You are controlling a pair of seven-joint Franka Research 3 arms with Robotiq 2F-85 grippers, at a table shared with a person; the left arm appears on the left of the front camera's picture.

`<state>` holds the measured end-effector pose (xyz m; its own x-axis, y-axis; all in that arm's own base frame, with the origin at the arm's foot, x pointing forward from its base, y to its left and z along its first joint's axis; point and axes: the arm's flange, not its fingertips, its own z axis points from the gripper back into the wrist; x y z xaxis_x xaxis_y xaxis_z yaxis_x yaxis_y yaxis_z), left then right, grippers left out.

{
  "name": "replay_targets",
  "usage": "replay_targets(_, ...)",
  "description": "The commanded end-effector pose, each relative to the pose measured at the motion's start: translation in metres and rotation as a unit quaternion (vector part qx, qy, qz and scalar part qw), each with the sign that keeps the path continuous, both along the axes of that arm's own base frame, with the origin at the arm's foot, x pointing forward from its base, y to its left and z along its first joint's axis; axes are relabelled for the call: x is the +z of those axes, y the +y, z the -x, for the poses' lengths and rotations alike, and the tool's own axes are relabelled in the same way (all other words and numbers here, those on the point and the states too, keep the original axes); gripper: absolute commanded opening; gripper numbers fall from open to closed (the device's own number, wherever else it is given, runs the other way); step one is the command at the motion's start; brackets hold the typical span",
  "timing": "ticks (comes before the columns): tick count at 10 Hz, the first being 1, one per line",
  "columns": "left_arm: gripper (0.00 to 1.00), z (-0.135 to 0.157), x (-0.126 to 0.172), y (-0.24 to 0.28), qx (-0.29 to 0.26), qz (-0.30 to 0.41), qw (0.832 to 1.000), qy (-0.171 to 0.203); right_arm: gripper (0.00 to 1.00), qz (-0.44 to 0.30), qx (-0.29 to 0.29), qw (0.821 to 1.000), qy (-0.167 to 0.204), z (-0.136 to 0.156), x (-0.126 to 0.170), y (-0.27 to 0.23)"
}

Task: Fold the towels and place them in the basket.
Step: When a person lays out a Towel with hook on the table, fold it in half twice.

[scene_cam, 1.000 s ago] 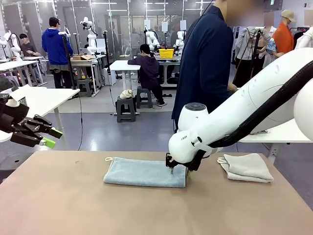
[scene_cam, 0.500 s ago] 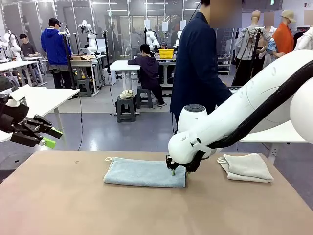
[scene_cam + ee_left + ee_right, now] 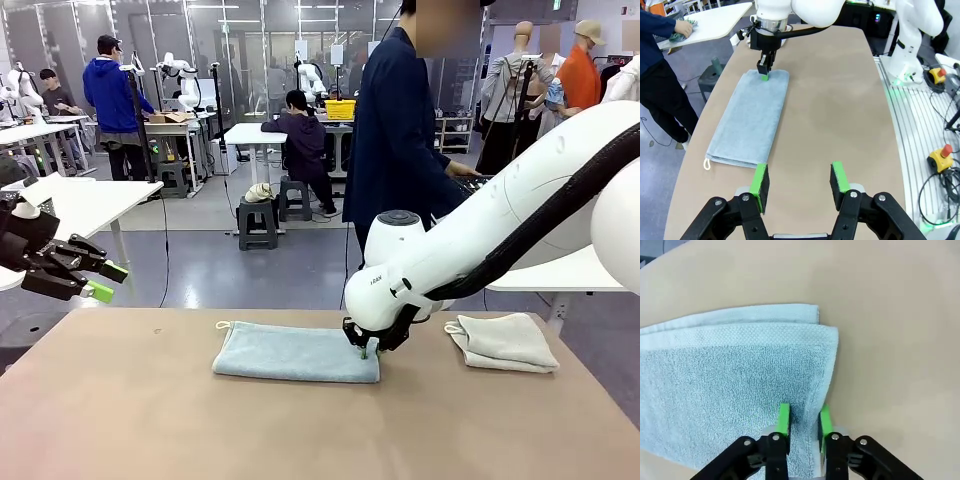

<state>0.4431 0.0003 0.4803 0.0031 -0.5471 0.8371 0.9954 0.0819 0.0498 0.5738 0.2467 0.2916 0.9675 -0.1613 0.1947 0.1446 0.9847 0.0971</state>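
We look across the tan table (image 3: 120, 420), which carries everything here. The biggest thing on it is the pale blue towel (image 3: 295, 353), folded into a long strip and lying flat near the middle, closer to the far edge than to ours; its corner loop sticks out at the strip's left end in the front view. Our right arm reaches in from the right side and comes down on the towel's right end, near the strip's near corner. There the right gripper (image 3: 803, 421) is clenched on the edge of the pale blue towel: in the right wrist view we see one green pad pressing on top of the cloth and the other just off its folded side edge, with a ridge of terry pinched between them. A second, pale grey towel (image 3: 503, 342) lies folded in a smaller stack toward the table's right edge, well apart from the blue one; from this angle we think it holds more than one layer, but the folds are hard to count. Our left gripper (image 3: 799, 181) hangs above the table off the left end of the blue strip, its fingers (image 3: 760, 180) spread apart with nothing between them. A person in a dark top (image 3: 395, 130) stands beyond the far edge, turned to the right.
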Motion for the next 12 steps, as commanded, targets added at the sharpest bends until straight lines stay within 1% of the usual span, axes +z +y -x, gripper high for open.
replay_targets(1, 0.63, 0.001, 0.001, 0.0, -0.003, 0.008, 1.0, -0.001, 0.0, 0.015, -0.019, 1.0, 0.002, -0.001, -0.007, 0.007)
replay_targets(2, 0.63, 0.001, 0.001, 0.0, -0.003, 0.008, 1.0, -0.001, 0.14, 0.015, -0.019, 1.0, 0.002, -0.001, -0.007, 0.007)
replay_targets(3, 0.63, 0.001, 0.001, 0.0, -0.003, 0.008, 1.0, -0.001, 0.0, 0.016, -0.019, 1.0, 0.003, -0.001, -0.007, 0.007)
replay_targets(5, 0.63, 0.001, 0.001, 0.0, -0.003, 0.008, 1.0, -0.001, 0.0, 0.017, -0.017, 1.0, 0.004, -0.001, -0.008, 0.007)
replay_targets(7, 0.63, 0.001, 0.001, 0.0, -0.003, 0.008, 1.0, -0.001, 0.0, 0.015, -0.001, 1.0, -0.008, -0.001, -0.003, -0.005)
replay_targets(10, 0.63, 0.001, 0.001, 0.0, -0.003, 0.008, 1.0, -0.001, 0.0, 0.009, 0.062, 0.998, 0.001, 0.008, 0.021, -0.041)
replay_targets(12, 0.63, 0.001, 0.001, 0.0, -0.003, 0.008, 1.0, -0.001, 0.0, 0.013, 0.076, 0.997, 0.011, 0.012, 0.033, -0.053)
